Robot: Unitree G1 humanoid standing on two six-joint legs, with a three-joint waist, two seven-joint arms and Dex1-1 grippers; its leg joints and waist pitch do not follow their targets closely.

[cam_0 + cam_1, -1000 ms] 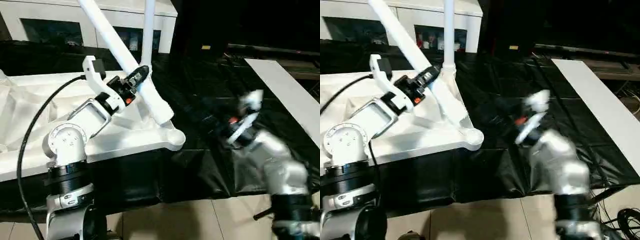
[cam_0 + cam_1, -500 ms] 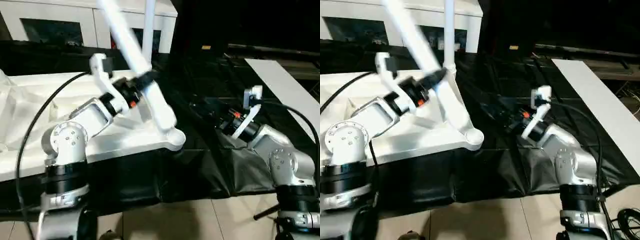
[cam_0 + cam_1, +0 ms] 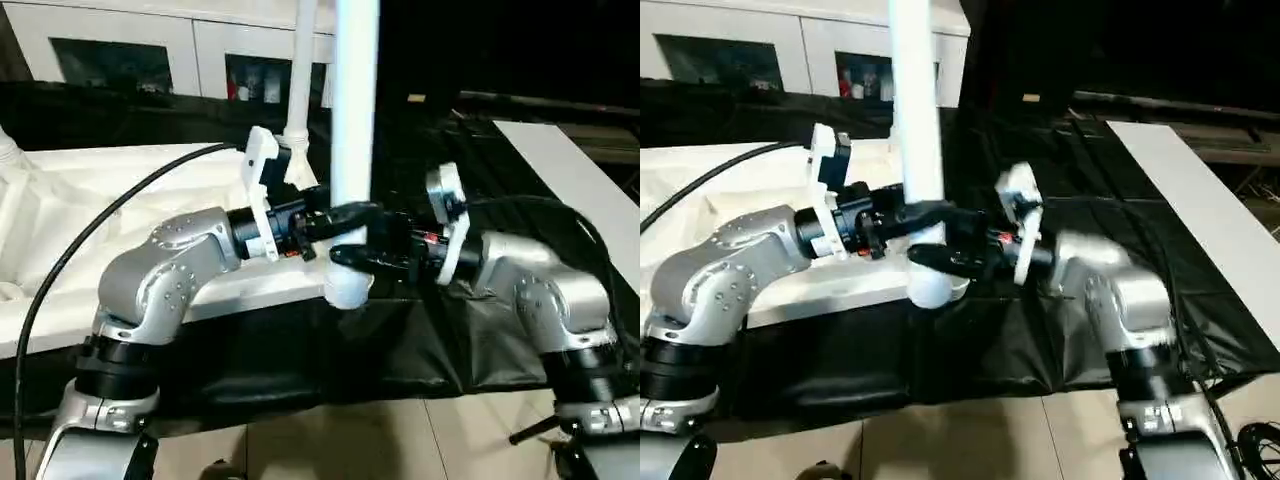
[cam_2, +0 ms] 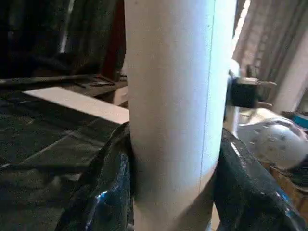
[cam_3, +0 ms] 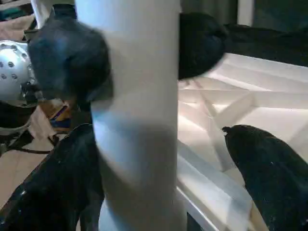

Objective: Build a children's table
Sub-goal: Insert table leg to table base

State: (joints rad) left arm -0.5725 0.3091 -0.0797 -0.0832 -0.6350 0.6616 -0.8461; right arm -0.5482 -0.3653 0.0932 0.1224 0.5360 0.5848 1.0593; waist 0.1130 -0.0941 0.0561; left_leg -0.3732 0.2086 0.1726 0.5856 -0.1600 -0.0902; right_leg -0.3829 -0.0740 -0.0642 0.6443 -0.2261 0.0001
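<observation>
The white tabletop (image 3: 120, 190) lies upside down, ribbed side up, on the left. One white leg (image 3: 355, 100) is held upright in the air with its lower end above the near right corner. My left gripper (image 3: 350, 213) is shut on this leg, both black fingers (image 4: 101, 192) pressed against it. My right gripper (image 3: 350, 262) reaches in from the right just below and straddles the same leg, open; one of its fingers (image 5: 269, 173) stands clear of the leg. A second leg (image 3: 298, 90) stands upright in the far right corner.
A white cabinet with dark glass doors (image 3: 120, 50) runs along the back. A black sheet (image 3: 440, 340) covers the work surface and hangs over its front edge. A white board (image 3: 570, 170) lies at the right. Tiled floor (image 3: 350, 440) is below.
The leg in my left gripper swung from a leftward tilt to upright over the near right corner. My right arm came in from the right and put its fingers around the leg.
</observation>
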